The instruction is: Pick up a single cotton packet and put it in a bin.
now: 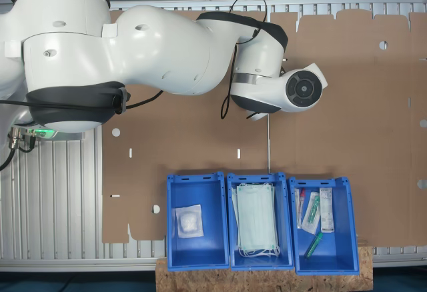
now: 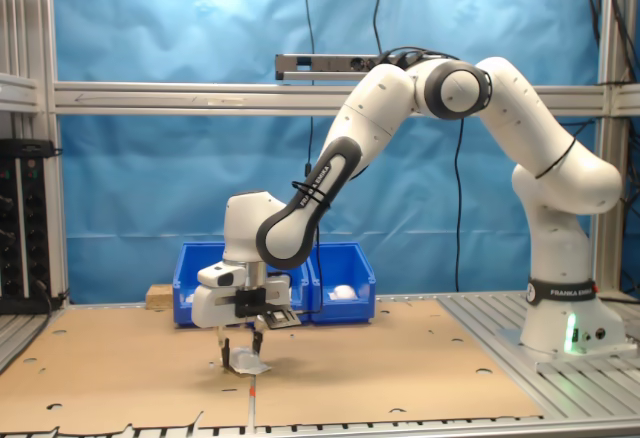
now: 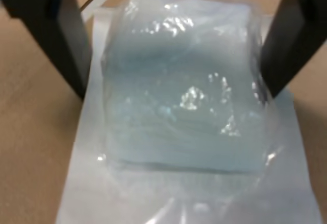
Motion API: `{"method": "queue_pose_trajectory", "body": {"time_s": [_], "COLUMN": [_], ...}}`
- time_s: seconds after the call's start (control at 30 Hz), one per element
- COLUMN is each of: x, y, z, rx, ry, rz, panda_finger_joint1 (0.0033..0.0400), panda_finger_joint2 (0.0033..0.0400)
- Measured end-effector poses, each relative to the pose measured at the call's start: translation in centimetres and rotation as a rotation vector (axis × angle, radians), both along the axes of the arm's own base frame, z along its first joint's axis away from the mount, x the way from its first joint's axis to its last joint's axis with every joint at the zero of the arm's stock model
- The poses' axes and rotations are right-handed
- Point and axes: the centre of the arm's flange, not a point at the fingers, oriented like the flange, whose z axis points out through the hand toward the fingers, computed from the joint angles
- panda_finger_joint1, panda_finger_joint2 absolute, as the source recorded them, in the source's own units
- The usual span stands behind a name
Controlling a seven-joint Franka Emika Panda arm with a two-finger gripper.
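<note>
Crinkled clear film over a soft white pad marks the cotton packet point(image 3: 184, 111) as light, limp and slippery, lying on the cardboard-covered worktop point(image 2: 400, 368) between the spread fingers of the open pincer point(image 2: 240, 350), so its padded middle is judged the best hold.

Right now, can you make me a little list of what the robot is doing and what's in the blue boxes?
gripper: low over the cardboard sheet, fingers on either side of a cotton packet
grip: packet sits between the fingers; whether they squeeze it yet is unclear
packet by the gripper: on the cardboard, one edge tipped up
bins: three blue bins in a row
bin at the first exterior view's left: one cotton packet
middle bin: pale green face masks
bin at the first exterior view's right: long narrow packets
</note>
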Motion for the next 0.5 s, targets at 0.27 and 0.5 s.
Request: {"method": "queue_pose_trajectory", "body": {"time_s": [0.27, 0.5], "x": [0.00, 0.00], "y": [0.00, 0.01], "z": [0.00, 0.00], "rx": [0.000, 0.000], "ry": [0.000, 0.000], "rz": [0.000, 0.000], "panda_finger_joint1": [0.0252, 0.0155], "panda_finger_joint2": [0.0252, 0.0155]}}
